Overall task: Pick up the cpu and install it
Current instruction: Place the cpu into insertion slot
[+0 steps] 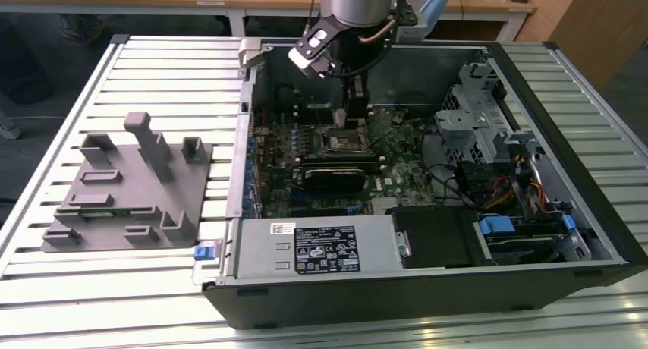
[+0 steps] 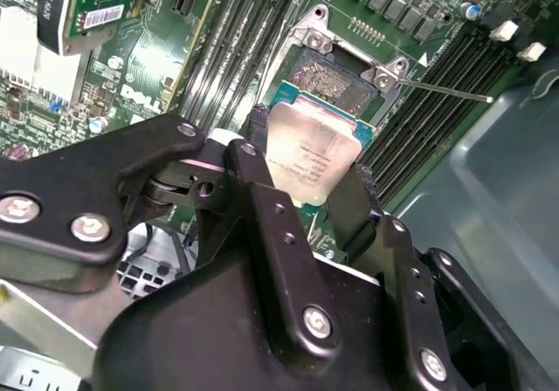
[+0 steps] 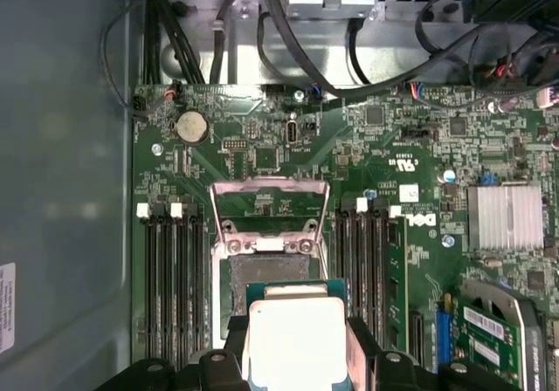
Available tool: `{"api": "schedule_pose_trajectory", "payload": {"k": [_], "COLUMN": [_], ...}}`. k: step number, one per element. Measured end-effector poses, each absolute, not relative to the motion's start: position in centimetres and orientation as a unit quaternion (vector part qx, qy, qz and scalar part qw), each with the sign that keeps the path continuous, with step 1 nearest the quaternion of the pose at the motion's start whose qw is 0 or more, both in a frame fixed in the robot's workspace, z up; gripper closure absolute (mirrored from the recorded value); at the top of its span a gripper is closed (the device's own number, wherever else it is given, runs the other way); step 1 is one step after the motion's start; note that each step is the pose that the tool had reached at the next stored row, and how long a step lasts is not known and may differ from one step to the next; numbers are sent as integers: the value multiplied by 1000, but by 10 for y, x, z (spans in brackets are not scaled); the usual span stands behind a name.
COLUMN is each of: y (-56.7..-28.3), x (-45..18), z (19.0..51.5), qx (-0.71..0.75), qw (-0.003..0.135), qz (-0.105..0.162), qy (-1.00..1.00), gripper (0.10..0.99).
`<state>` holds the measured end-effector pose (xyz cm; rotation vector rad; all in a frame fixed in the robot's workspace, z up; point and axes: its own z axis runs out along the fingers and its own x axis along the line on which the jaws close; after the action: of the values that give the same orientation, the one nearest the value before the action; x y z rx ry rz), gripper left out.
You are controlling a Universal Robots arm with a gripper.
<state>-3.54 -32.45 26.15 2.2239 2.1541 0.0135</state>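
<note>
Cpu (image 2: 310,151) is clamped btwn the two black fingers (image 2: 262,160) of the end effector (image 2: 307,171), which grip it by opposite edges, silvery top facing up. So the end effector is closed on the chip but still spread fairly wide. An edge grip makes sense imo: nothing touches the underside contacts, and the chip can go down flat.

Where it is: inside the open pc case (image 1: 567,235), just above the mobo (image 3: 384,147) and right at the socket (image 3: 266,273). In the first wrist view the chip overlaps one edge of the socket rather than sitting centred in it. Doesn't look seated yet, as far as I can judge. In the second wrist view it looks a bit tilted vs the board, but that may be cam angle; can't tell.

The socket is ready for it. The retention frame (image 3: 271,201) is flipped up & back and the thin lever (image 2: 445,90) is swung out, so the contact field is bare. RAM slots (image 3: 170,286) flank it on both sides, close by, so there's little side room for the fingers.

In the exterior view the arm drops approx straight down into the case, prob to keep the chip level. A grey fixture (image 1: 127,190) sits on the slatted tabletop (image 1: 152,61), on the exterior view's left, well apart from the case.
</note>
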Motion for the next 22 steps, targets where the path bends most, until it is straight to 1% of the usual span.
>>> {"api": "schedule_pose_trajectory", "payload": {"k": [22], "y": [-318], "x": [-35], "z": [226], "qx": [718], "qw": [25], "qz": [2], "qy": [695], "gripper": [561]}}
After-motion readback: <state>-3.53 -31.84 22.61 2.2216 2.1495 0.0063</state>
